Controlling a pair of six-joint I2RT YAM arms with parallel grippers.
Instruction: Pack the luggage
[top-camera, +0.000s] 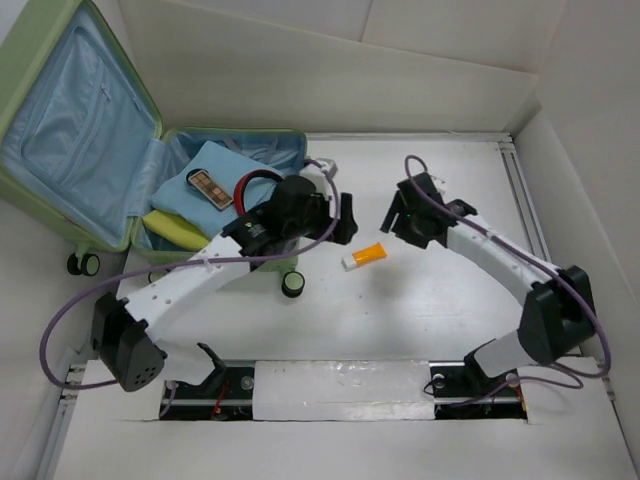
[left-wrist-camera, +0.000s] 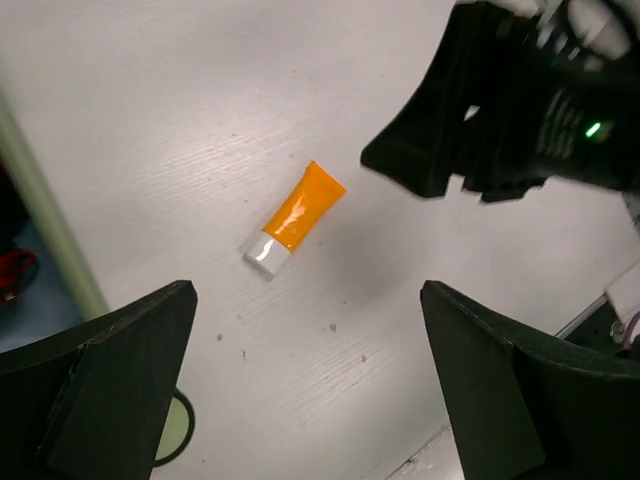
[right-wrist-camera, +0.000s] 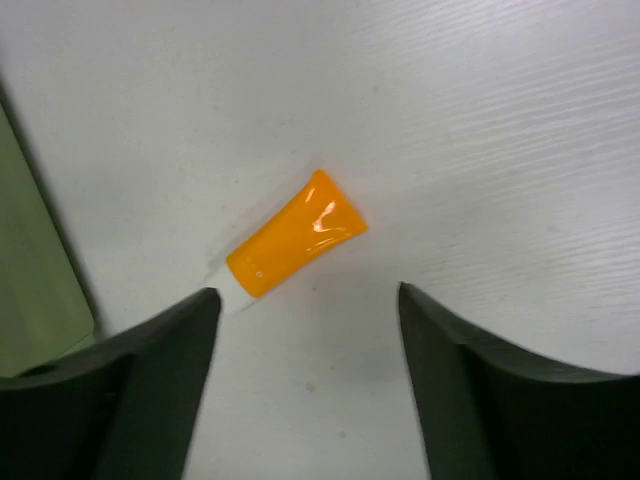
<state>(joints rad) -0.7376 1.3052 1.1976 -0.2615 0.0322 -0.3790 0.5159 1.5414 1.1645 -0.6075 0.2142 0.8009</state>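
Note:
The luggage (top-camera: 80, 150) is a pale green hard-shell suitcase lying open at the back left, its lid with blue lining tilted up. It holds blue (top-camera: 210, 170) and yellow (top-camera: 175, 228) folded cloths, a small palette (top-camera: 211, 189) and red-and-black headphones (top-camera: 255, 185). An orange tube with a white cap (top-camera: 363, 255) lies on the table right of the suitcase. It also shows in the left wrist view (left-wrist-camera: 295, 218) and the right wrist view (right-wrist-camera: 293, 238). My left gripper (top-camera: 345, 222) (left-wrist-camera: 310, 350) is open and empty just left of the tube. My right gripper (top-camera: 397, 215) (right-wrist-camera: 305, 330) is open and empty just right of it.
A suitcase wheel (top-camera: 292, 284) stands near the tube, also in the left wrist view (left-wrist-camera: 175, 430). The green shell (right-wrist-camera: 30, 260) edges the right wrist view. White walls (top-camera: 420, 80) enclose the table. My right gripper's body (left-wrist-camera: 500, 100) hangs close in front of my left gripper.

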